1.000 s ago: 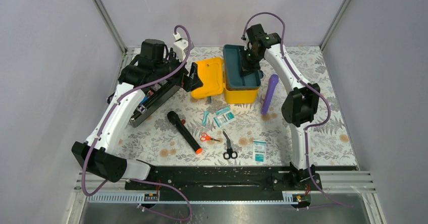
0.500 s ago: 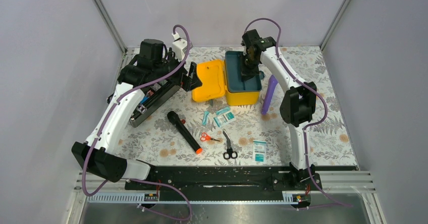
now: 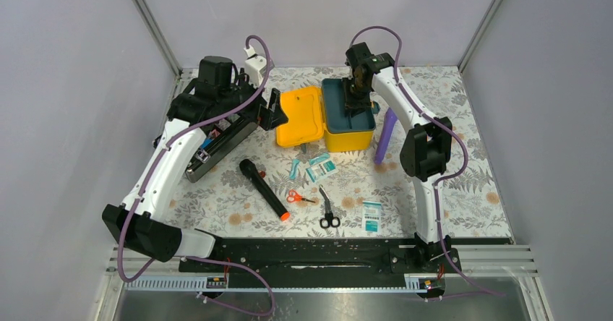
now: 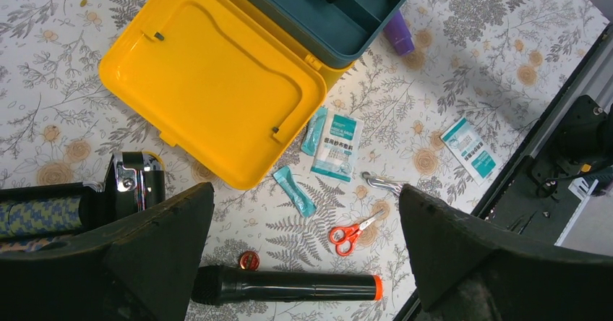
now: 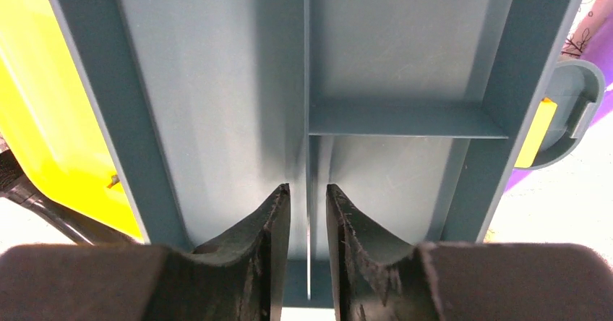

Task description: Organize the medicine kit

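Observation:
The medicine kit (image 3: 340,139) is a yellow box lying open at the back middle, its lid (image 3: 300,115) (image 4: 209,82) flat to the left. A teal insert tray (image 3: 338,111) (image 5: 217,82) sits on top of the box. My right gripper (image 3: 354,97) (image 5: 308,187) reaches down into the tray. Its jaws are slightly open and straddle the centre divider (image 5: 306,61), with a thin gap on each side. My left gripper (image 3: 275,110) (image 4: 305,191) hangs wide open and holds nothing, above the table by the lid's left edge.
On the patterned mat lie a black microphone-shaped rod (image 3: 264,189) (image 4: 285,286), orange scissors (image 3: 296,197) (image 4: 352,230), black scissors (image 3: 327,209), teal sachets (image 3: 320,167) (image 4: 337,145), a white packet (image 3: 371,215) and a purple tube (image 3: 385,134). A black tray of rolls (image 3: 217,137) stands at the left.
The right gripper brought the teal tray down level onto the yellow box, then its jaws parted from the divider. The left arm has not moved.

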Robot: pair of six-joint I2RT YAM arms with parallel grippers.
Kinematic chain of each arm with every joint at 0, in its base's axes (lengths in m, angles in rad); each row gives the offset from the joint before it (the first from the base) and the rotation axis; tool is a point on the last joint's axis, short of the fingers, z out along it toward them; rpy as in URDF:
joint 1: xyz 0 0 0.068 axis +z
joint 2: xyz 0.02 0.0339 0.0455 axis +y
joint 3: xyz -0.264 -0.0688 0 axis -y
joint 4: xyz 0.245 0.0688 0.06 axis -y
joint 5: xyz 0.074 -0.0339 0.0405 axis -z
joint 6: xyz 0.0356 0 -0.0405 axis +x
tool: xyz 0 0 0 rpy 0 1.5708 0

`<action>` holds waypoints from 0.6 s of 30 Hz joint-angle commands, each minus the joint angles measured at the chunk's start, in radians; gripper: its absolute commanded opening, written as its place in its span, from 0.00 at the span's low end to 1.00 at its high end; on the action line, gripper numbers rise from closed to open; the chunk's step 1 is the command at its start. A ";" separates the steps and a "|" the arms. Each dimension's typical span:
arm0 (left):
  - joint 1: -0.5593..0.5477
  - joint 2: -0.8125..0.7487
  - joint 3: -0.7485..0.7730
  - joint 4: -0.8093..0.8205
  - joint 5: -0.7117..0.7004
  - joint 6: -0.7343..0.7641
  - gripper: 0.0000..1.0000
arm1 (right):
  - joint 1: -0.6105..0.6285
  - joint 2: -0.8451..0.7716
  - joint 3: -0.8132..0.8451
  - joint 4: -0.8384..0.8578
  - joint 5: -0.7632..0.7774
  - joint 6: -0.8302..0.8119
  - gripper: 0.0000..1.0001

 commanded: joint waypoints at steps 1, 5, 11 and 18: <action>0.006 -0.038 -0.013 0.044 -0.041 -0.004 0.99 | 0.008 -0.048 0.047 0.000 -0.029 0.003 0.33; 0.006 -0.036 -0.011 0.038 -0.065 0.011 0.99 | 0.008 -0.108 0.036 0.006 -0.039 -0.008 0.35; 0.006 -0.019 0.000 0.048 -0.032 -0.022 0.99 | 0.007 -0.094 0.023 0.017 -0.014 -0.031 0.35; 0.006 -0.039 -0.010 0.050 -0.041 -0.028 0.99 | 0.008 -0.029 0.020 0.018 0.032 -0.046 0.35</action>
